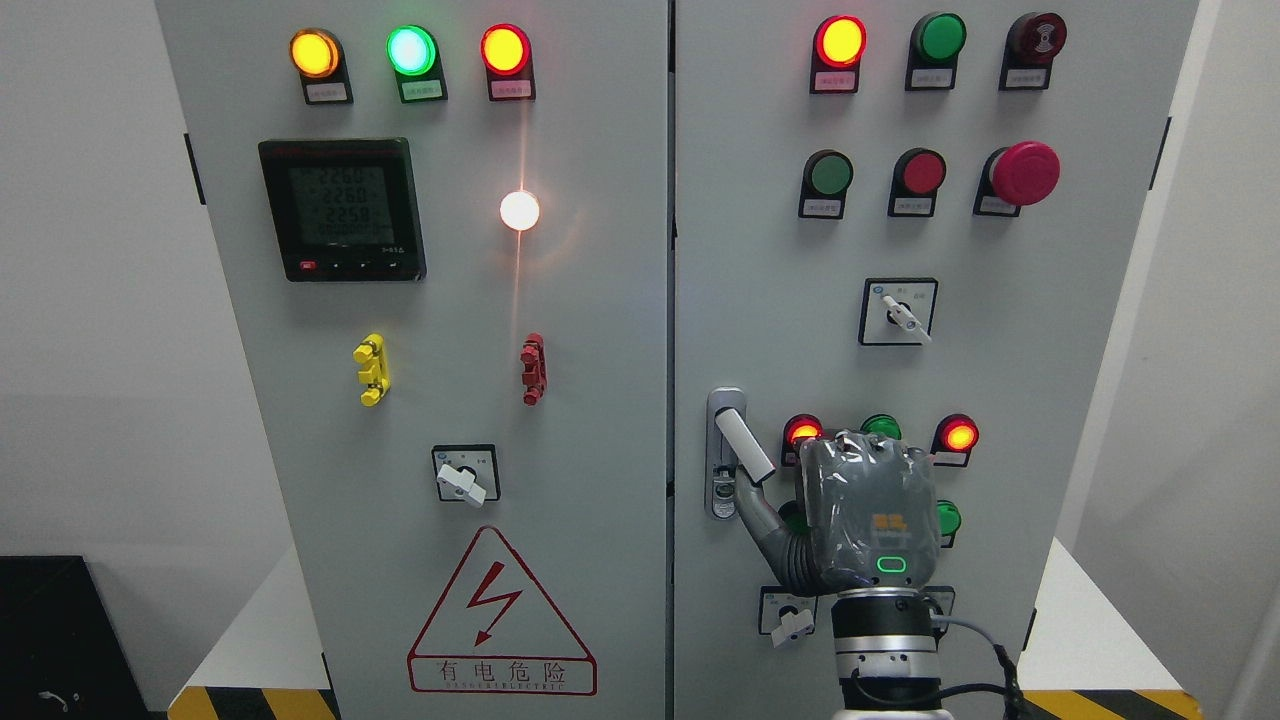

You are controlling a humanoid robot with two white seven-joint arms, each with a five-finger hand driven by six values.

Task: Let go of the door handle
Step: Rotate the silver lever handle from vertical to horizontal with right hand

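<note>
Your right hand, grey with its back toward the camera, sits just right of the white lever-style door handle on the right door of the grey metal electrical cabinet. The handle lies up and to the left of the palm; its long axis is tilted, running from the upper left at the silver lock plate down to the lower right. Only the thumb reaches toward it, its tip touching or nearly touching the handle's lower end. You cannot tell from here how the other fingers stand, since the back of the hand hides them; nothing is clearly gripped.

To let go cleanly, you would likely draw the hand down and to the right, away from the handle's lower end.

Counting: one handle, one hand in view, no left arm visible. Left of the handle, on the left door, there are three lit lamps along the top, one digital meter, one white lamp.
</note>
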